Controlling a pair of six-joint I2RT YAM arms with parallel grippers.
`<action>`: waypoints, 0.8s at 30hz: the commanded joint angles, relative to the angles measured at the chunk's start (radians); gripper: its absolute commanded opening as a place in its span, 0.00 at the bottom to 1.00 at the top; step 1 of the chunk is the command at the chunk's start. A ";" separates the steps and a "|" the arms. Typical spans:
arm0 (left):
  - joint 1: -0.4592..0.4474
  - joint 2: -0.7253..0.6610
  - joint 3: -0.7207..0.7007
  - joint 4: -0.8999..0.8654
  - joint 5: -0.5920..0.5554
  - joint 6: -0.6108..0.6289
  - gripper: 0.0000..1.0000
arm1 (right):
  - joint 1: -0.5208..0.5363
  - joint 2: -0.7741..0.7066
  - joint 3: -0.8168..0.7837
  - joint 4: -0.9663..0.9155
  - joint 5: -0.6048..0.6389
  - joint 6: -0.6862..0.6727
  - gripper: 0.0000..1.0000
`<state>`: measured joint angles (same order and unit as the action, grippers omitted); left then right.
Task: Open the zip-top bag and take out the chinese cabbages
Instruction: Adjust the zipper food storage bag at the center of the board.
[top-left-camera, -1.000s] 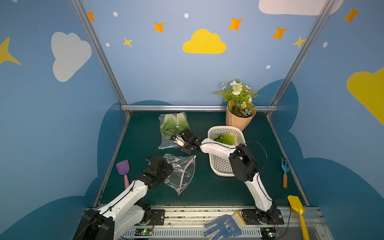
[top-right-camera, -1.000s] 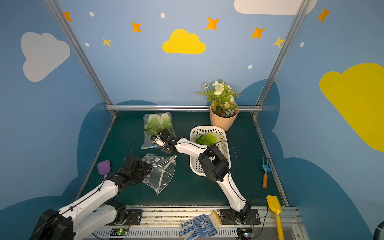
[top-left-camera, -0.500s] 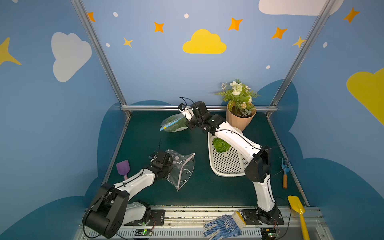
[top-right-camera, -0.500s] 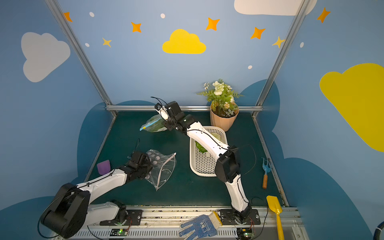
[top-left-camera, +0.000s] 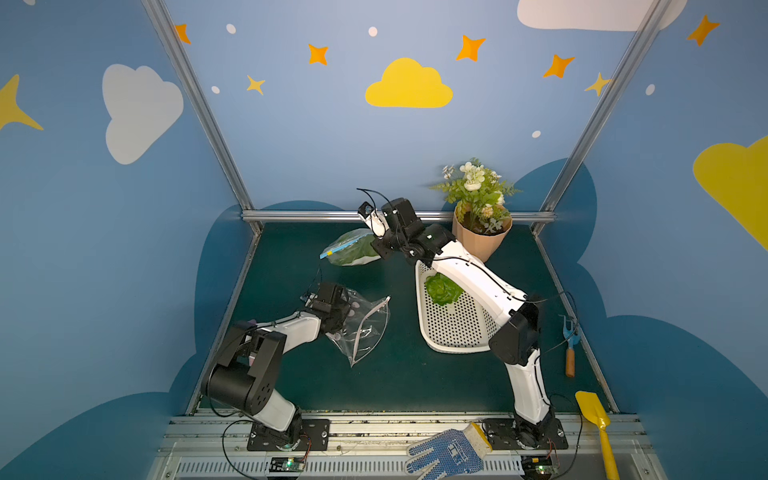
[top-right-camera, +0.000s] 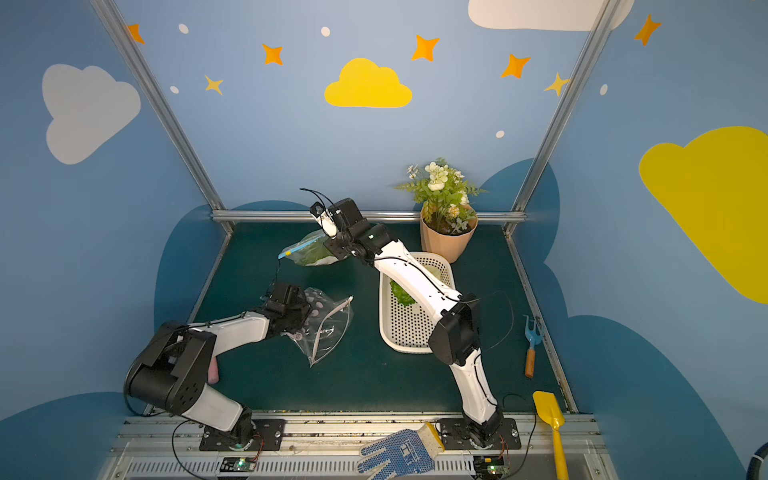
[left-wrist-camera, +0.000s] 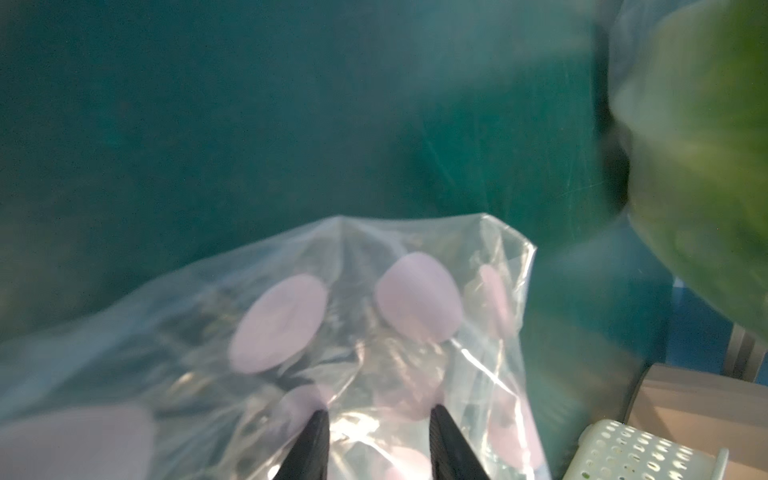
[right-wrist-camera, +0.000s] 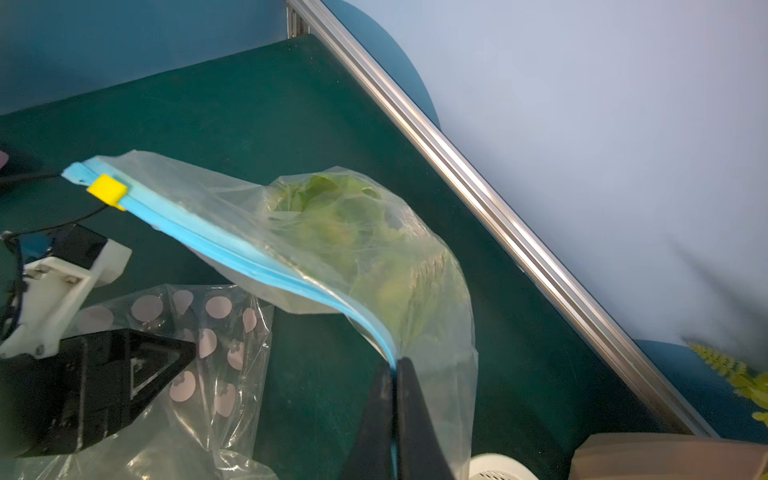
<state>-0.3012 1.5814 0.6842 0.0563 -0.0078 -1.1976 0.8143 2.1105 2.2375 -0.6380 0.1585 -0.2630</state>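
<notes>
The zip-top bag (top-left-camera: 349, 249) (top-right-camera: 309, 253) hangs above the back of the table. It is clear, with a blue zip strip and a yellow slider (right-wrist-camera: 107, 190) at its far end. My right gripper (right-wrist-camera: 395, 365) (top-left-camera: 380, 245) is shut on the strip's near end. Green chinese cabbages (right-wrist-camera: 332, 212) show through the plastic. Another cabbage (top-left-camera: 442, 289) lies in the white basket (top-left-camera: 453, 349). My left gripper (left-wrist-camera: 378, 419) (top-left-camera: 348, 315) rests on a second clear bag with pink dots (left-wrist-camera: 374, 299) (top-left-camera: 365, 328), its jaws apart with crumpled plastic showing between them.
A potted white-flowered plant (top-left-camera: 478, 216) stands at the back right beside the basket. A small rake (top-left-camera: 571, 345) and a yellow shovel (top-left-camera: 598, 419) lie along the right edge. A blue glove (top-left-camera: 446, 453) sits on the front rail.
My right arm has lifted the zip-top bag off the table toward the back rail. The left arm has folded back, its gripper staying on the dotted bag with jaws somewhat narrower.
</notes>
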 joint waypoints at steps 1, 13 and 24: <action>0.013 0.059 0.014 -0.062 -0.005 0.012 0.42 | -0.009 -0.044 0.054 -0.003 0.033 0.021 0.00; 0.014 0.107 0.002 -0.015 -0.008 -0.056 0.38 | -0.044 -0.006 0.240 0.044 0.074 0.005 0.00; 0.014 0.145 0.085 0.000 0.002 -0.029 0.41 | -0.027 -0.067 0.249 0.014 -0.013 -0.002 0.00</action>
<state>-0.2886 1.7020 0.7822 0.1318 -0.0097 -1.2427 0.7773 2.0895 2.4893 -0.5995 0.1818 -0.2630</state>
